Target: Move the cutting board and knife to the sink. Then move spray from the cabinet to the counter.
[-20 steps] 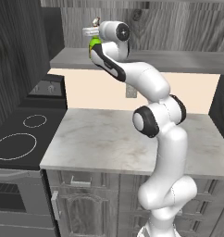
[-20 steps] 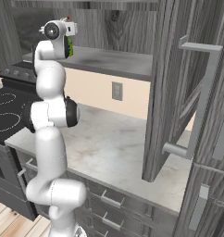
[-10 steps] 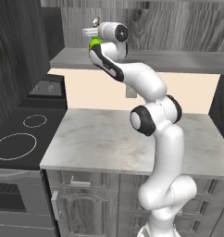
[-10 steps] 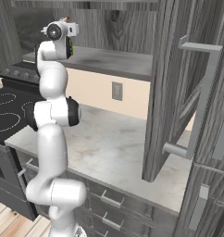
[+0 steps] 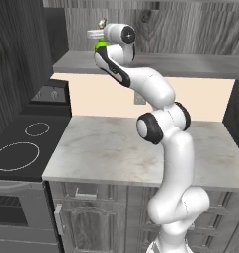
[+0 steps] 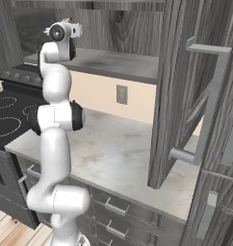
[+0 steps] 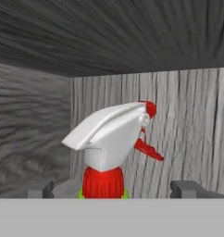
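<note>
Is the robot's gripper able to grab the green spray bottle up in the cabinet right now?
Probably yes. The gripper is open with a fingertip on either side of the spray, and nothing stands between them. The cabinet door hangs open, so the way in looks free.

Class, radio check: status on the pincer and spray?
Pincer open, tips either side of spray. Spray upright on cabinet shelf, not gripped. Nothing in the way.

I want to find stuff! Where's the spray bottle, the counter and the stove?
spray (image 7: 109, 139): hand view, white trigger head.
counter (image 5: 106, 148): left base view, bare marble top.
stove (image 5: 15, 153): left base view, black top.
</note>
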